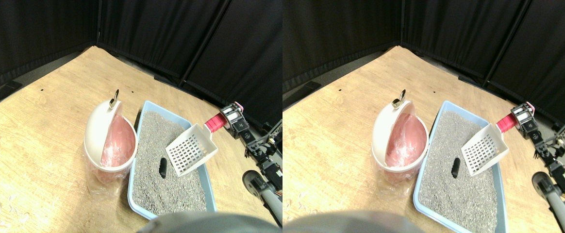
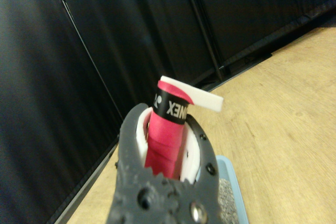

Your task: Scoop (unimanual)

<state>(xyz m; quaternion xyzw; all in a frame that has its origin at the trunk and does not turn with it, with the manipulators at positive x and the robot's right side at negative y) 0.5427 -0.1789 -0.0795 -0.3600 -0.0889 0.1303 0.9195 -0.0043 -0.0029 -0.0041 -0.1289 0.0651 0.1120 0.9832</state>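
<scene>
The right gripper (image 1: 228, 119) is clamped on the pink wrapped handle (image 1: 214, 124) of the scoop; the wrist view shows its dark toothed jaws closed around the ribbed pink tape (image 2: 164, 148), which is banded in black near the end. From there the white slotted plastic scoop (image 1: 191, 150) slants down over the right side of the litter box (image 1: 142, 114), a pale blue rectangular tray filled with coarse grey granules (image 1: 163, 182). A small dark oblong lump (image 1: 163, 167) lies on the litter just beside the scoop's front edge. Left of the tray, touching its rim, stands a round white bin (image 1: 99, 131) with its domed lid tilted open and a crinkled pink liner (image 1: 119, 143) inside, on a pale wood-grain floor (image 1: 35, 131).
</scene>
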